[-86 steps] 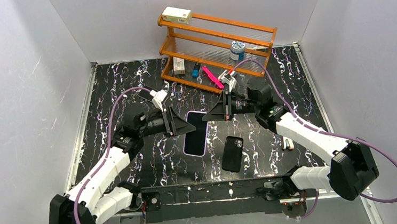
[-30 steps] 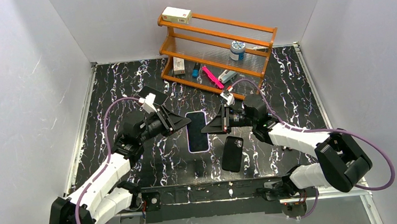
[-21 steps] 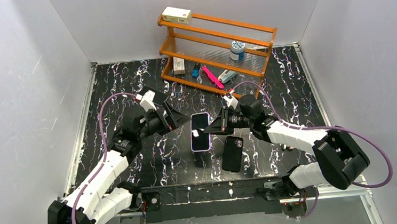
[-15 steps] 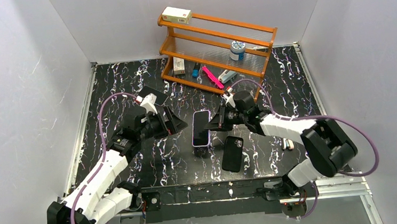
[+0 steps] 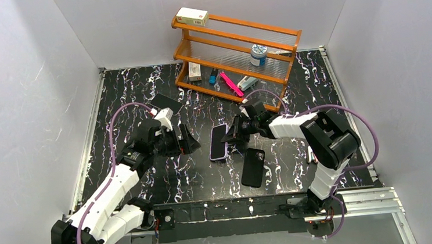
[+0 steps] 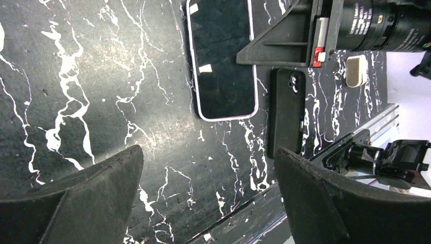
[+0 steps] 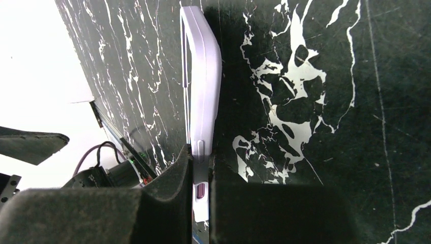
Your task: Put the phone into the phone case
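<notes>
The phone case [image 5: 253, 167], matte black with a camera cutout, lies flat near the table's front and also shows in the left wrist view [image 6: 287, 119]. A plain black slab, the phone [image 5: 165, 101], lies at the back left behind my left arm. A lavender-edged phone with white reflections [image 5: 217, 142] [image 6: 223, 61] sits between my grippers. My right gripper [image 5: 233, 139] [image 7: 201, 157] is shut on its long edge, and it stands edge-on in the right wrist view [image 7: 203, 76]. My left gripper [image 5: 189, 142] [image 6: 208, 152] stands wide open left of it, holding nothing.
A wooden rack [image 5: 236, 39] at the back holds a box, a jar and small items. A small white object [image 5: 314, 156] lies to the right of the case. The table's metal front rail [image 5: 238, 207] runs just beyond the case.
My left gripper opened and drew back left. My right gripper kept its hold and lowered the lavender phone toward the table.
</notes>
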Robot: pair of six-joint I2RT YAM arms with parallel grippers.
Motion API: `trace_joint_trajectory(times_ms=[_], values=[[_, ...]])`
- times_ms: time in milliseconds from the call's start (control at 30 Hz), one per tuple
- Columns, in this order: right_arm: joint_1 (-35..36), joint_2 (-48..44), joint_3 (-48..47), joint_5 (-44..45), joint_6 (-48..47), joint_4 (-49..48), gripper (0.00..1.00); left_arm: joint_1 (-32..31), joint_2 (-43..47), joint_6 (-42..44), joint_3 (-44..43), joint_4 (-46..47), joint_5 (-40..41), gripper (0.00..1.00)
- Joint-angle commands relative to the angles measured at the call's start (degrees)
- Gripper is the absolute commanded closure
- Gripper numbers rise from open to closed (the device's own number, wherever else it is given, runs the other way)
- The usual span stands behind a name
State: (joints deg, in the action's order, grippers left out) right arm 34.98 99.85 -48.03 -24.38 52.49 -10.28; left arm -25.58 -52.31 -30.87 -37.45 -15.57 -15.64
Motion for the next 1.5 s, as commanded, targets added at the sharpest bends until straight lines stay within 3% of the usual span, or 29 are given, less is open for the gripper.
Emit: trace_joint_trajectory(times_ms=[0,100,333,567,667,767,933,1133,1467], values=[[0.0,1.0,-3.1,-0.6,0.6,-0.1,0.95,0.0,-0.1,2.5,0.3,-2.0,0.8,0.02],[0.0,1.5,-3.8,1.5,0.3,4.1,0.89,0.1,-0.1,2.4,0.4,-2.1,2.2,0.02],[0.0,0.7,-5.6,5.2,-1.2,11.9,0.59,0.0,-2.2,2.2,-2.2,-5.9,5.2,0.02],[0.0,-4.8,-5.1,4.4,-2.6,16.2,0.28,0.1,-6.1,1.1,-9.9,-14.4,21.6,0.02],[0.0,-9.5,-4.5,5.7,-4.3,18.6,0.02,0.1,-10.4,-0.3,-14.0,-17.3,28.9,0.02],[0.1,-14.8,-4.1,6.4,-6.5,20.7,0.01,0.4,-16.0,-3.0,-18.6,-19.0,36.3,0.02],[0.0,-24.0,-3.0,6.6,-8.8,24.3,0.01,2.2,-24.9,-7.0,-25.5,-17.8,40.7,0.02],[0.0,-33.9,0.0,3.6,-11.2,25.2,0.01,3.2,-34.4,-10.2,-28.7,-10.7,48.9,0.04],[0.0,-44.4,3.3,4.2,-13.3,28.4,0.01,3.3,-48.4,-19.4,-35.2,-7.5,51.5,0.04]])
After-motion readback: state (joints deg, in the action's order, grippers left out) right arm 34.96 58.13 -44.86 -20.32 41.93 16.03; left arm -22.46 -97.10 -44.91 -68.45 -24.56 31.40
